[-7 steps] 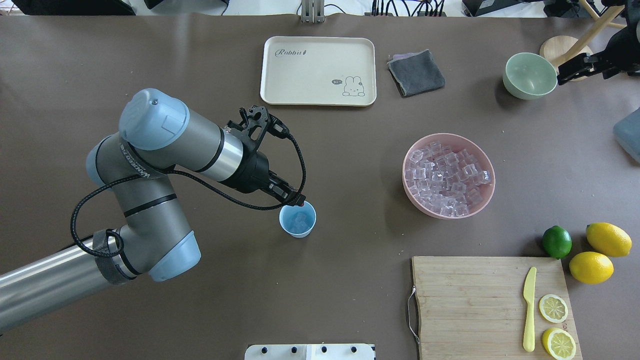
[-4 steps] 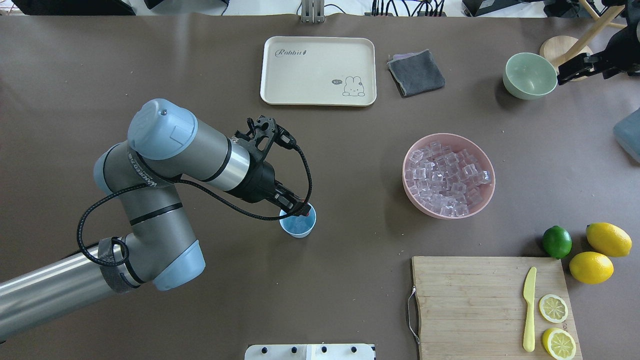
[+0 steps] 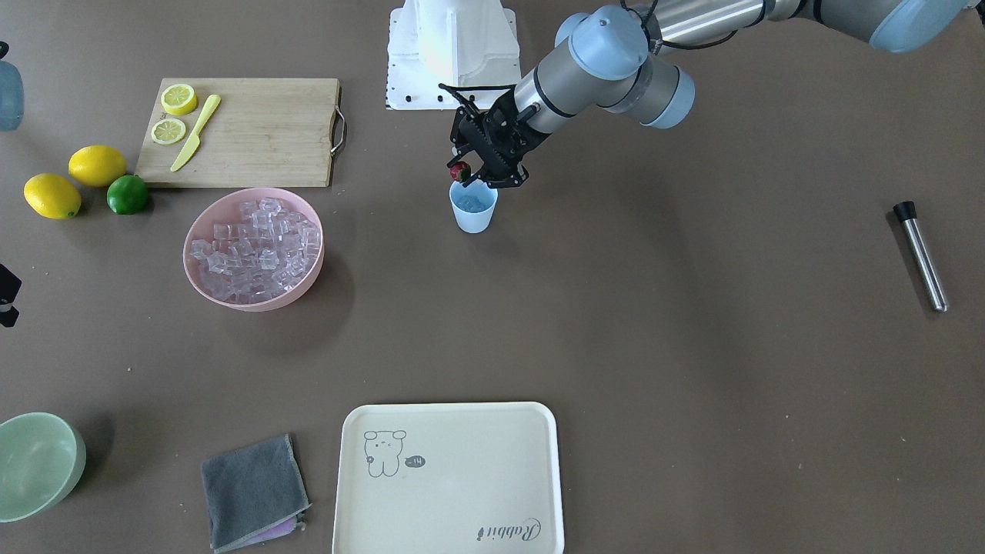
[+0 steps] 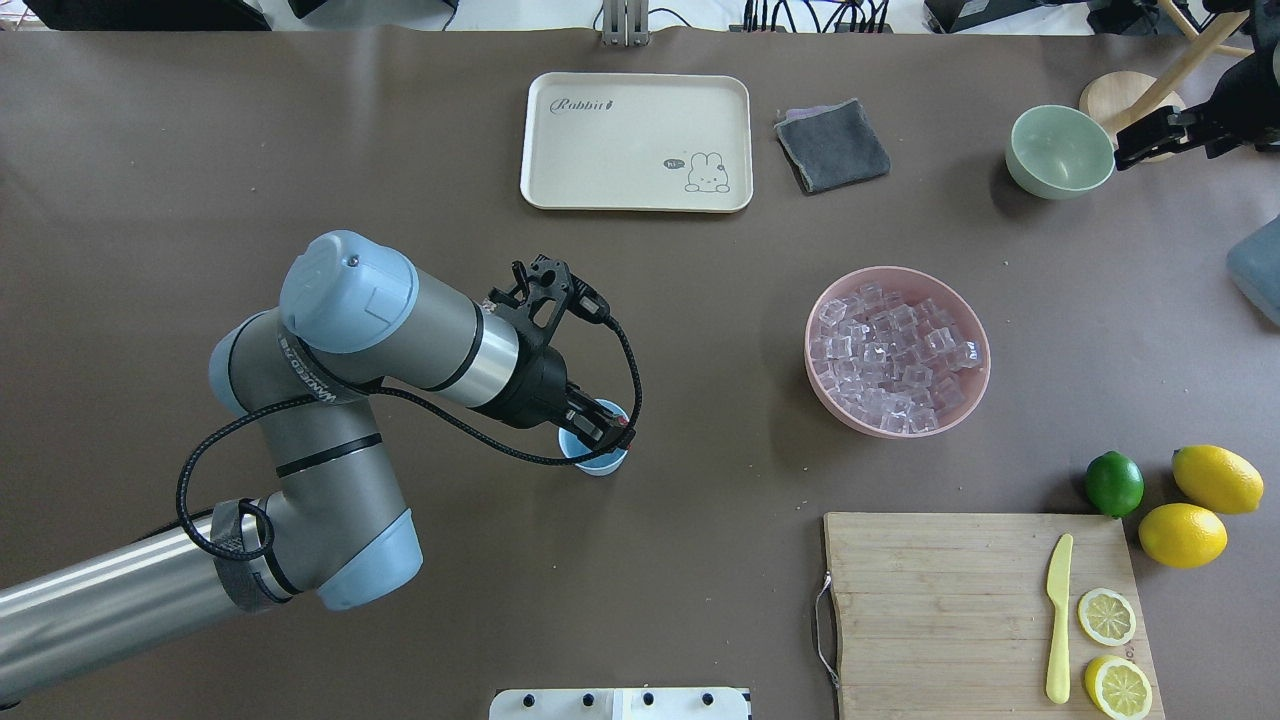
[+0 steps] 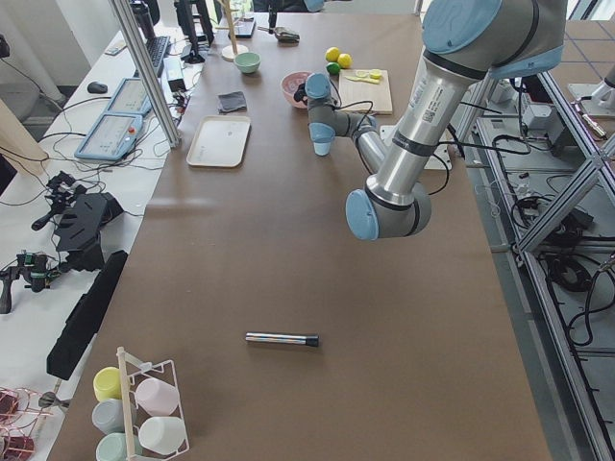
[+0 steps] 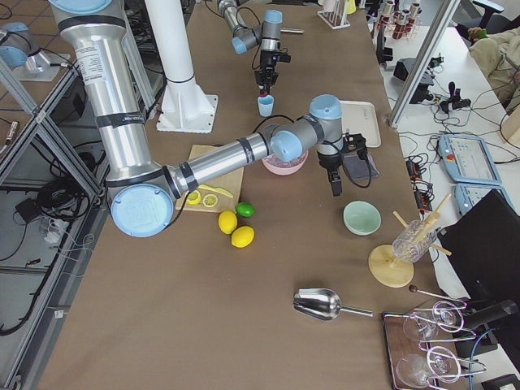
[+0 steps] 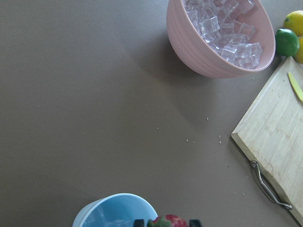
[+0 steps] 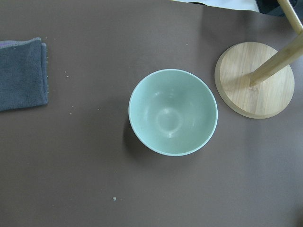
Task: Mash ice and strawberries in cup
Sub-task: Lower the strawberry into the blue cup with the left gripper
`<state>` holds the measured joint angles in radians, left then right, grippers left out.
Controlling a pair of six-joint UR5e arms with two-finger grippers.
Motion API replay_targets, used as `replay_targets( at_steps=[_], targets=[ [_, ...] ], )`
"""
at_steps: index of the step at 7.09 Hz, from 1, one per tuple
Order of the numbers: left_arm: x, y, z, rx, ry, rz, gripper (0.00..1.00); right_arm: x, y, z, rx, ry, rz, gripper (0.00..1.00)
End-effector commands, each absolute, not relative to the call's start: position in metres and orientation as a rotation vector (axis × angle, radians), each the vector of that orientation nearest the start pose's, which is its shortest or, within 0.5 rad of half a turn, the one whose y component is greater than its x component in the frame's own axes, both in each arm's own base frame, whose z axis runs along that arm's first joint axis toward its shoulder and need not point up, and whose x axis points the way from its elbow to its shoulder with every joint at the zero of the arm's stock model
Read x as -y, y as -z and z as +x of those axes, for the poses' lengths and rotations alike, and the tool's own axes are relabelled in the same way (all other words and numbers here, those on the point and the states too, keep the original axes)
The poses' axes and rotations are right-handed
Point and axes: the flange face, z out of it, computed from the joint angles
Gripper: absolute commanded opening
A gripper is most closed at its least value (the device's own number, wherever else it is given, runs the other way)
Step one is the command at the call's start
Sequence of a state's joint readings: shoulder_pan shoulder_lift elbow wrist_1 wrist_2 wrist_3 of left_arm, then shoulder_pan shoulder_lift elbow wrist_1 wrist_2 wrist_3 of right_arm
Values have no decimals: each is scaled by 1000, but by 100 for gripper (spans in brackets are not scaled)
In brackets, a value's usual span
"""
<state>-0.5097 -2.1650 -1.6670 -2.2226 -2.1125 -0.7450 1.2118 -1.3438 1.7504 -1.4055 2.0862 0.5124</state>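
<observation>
step: judged as dropping the berry into the cup; mashing not started
left gripper [image 3: 462, 171]: closed on the strawberry [image 7: 170, 221], pinched at the fingertips
berry position: just above the cup [image 3: 473, 209] rim, toward the side facing the pink bowl [image 7: 208, 59], not over the centre
cup: upright, mid-table, well apart from the bowl and the cutting board [image 4: 960, 600]
ice [image 3: 471, 203]: a few cubes already in the cup bottom; the bulk is heaped in the pink bowl
how to do it: shift the tips in over the cup's middle before opening, since a release at the rim risks the berry bouncing out. Keep the fingers off the wall; the tumbler looks light and tippy.
right gripper [image 4: 1125, 152]: parked beside the green bowl [image 8: 173, 111], which looks empty; the jaws are open
next tool: steel rod [image 3: 919, 254] with black cap lies far off on the left arm's side, likely the masher
materials: cup is thin, smooth, tapered plastic; cubes are clear, glassy and hard-edged; berry is small, red and bumpy with a green top, probably slippery between the pads
</observation>
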Motion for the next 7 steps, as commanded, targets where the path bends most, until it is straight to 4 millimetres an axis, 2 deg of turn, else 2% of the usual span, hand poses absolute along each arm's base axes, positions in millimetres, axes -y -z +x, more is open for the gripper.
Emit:
replay_targets(
  at_steps=[1,5,7],
  targets=[
    [382,-186,529,-1325,-625,462,0,579,-440,-127,689,3,296,100],
    [374,-188,533,-1337,-639,464,0,578,-443,-127,688,0,291,100],
    [380,-195,528,-1325,-637,472,0,578,-445,-127,686,-1,289,100]
  ],
)
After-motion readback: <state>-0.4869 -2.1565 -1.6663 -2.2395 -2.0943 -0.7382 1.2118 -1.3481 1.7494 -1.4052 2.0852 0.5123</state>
